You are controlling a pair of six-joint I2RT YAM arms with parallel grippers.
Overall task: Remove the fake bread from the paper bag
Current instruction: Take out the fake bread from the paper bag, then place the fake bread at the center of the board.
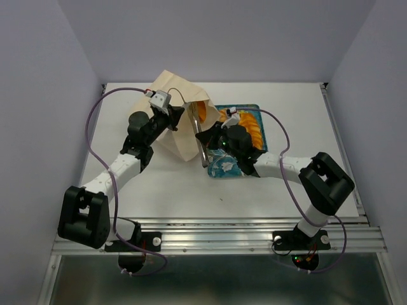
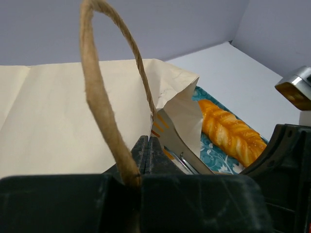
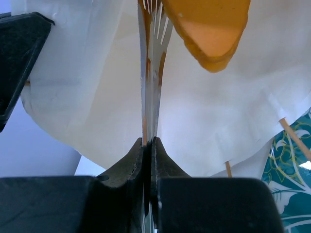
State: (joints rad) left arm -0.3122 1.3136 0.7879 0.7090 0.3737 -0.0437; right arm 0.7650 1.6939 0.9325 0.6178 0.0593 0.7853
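Left jaws pinch the bag [image 2: 73,126] handle, right jaws tongs; bread [image 3: 209,34] at 1 o'clock looks light, stiff, slippery: scoop its underside

**Top external:** the camera hangs above and behind the robot, tilted down over the whole white counter [image 1: 165,184], with the near edge at 6 o'clock and the back wall [image 1: 216,38] at 12.

**Left wrist:** the camera rides just behind the left pincer [image 2: 148,143], facing across the paper bag [image 2: 58,126] at close range, with the teal tray [image 2: 216,158] at its 3 o'clock.

**Right wrist:** the camera sights along the tongs [image 3: 151,73] in the right pincer [image 3: 148,143], at very close range to the bag's mouth.

All three views share the bag and part of the tray.
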